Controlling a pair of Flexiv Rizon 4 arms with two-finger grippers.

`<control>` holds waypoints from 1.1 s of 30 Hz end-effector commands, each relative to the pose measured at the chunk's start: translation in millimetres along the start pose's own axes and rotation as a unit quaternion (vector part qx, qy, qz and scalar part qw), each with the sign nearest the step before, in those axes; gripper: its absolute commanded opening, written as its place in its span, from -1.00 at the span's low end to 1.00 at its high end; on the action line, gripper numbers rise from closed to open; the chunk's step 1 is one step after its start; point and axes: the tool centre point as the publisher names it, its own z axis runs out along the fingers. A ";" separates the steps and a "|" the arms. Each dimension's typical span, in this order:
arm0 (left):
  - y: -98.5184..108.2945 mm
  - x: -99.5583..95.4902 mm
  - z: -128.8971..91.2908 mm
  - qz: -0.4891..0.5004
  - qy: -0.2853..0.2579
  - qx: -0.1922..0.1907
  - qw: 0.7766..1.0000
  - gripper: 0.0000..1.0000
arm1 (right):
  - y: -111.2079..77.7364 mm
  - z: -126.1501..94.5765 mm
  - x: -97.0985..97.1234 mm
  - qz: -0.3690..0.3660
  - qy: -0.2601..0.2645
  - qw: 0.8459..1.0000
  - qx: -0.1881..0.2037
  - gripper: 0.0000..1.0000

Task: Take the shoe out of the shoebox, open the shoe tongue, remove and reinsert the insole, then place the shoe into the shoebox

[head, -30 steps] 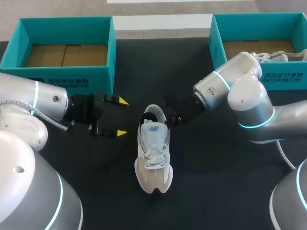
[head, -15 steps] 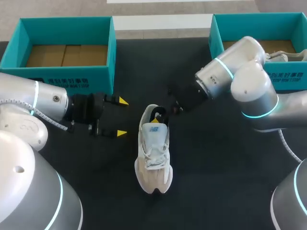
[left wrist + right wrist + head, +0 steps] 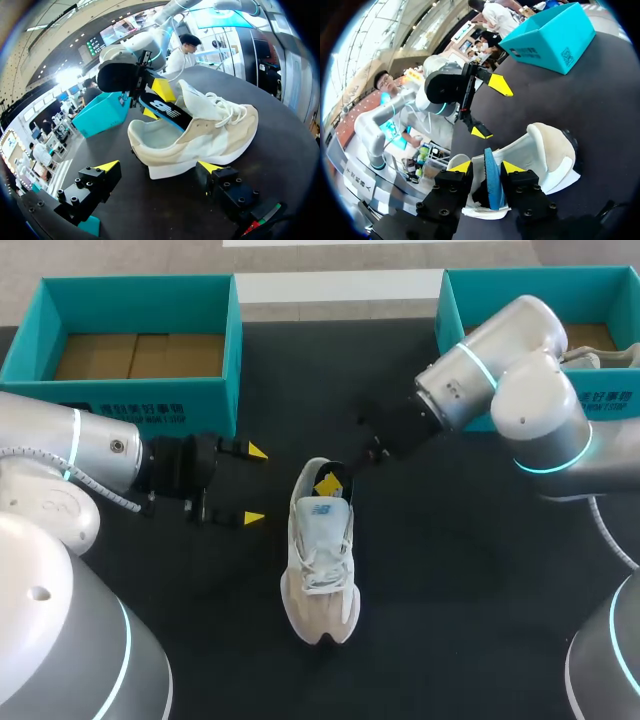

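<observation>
While drawing the insole [image 3: 491, 181] out of the shoe [image 3: 320, 550], pull up and back along the shoe's length, not sideways. Otherwise judged likely to drag so light a shoe across the table.

Right gripper [image 3: 486, 168]: clamped on the insole from both sides. Gripped end raised above the collar, the rest sloping down into the shoe, its far end hidden.

Shoe: upright on its sole, heel opening right under the right gripper, toe pointing away from it.

Left gripper [image 3: 255, 485]: just beside the shoe's heel end, fingers wide apart, touching nothing. Well placed to steady the heel if the shoe lifts with the insole.

Keep the pinch firm; thin edge judged apt to slip or fold.

Table [image 3: 450, 590]: dark, matte, flat under the sole.

Left shoebox [image 3: 238, 350]: teal, beyond the left gripper, bare cardboard floor inside.

Right shoebox [image 3: 450, 315]: teal, behind the right arm, with a second pale shoe [image 3: 578, 357] inside.
</observation>
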 end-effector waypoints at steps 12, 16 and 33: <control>-0.4 0.3 0.3 0.000 0.001 -0.002 1.000 1.00 | -30.3 5.0 -1.7 0.021 -0.008 0.999 -0.048 -0.39; -0.4 0.3 0.3 0.000 0.001 -0.002 1.000 1.00 | -30.9 9.8 -3.5 0.024 -0.003 0.999 -0.049 -0.59; -0.4 0.3 0.3 0.000 0.001 -0.002 1.000 1.00 | 5.9 -1.6 -8.1 -0.019 -0.003 1.000 -0.011 -1.00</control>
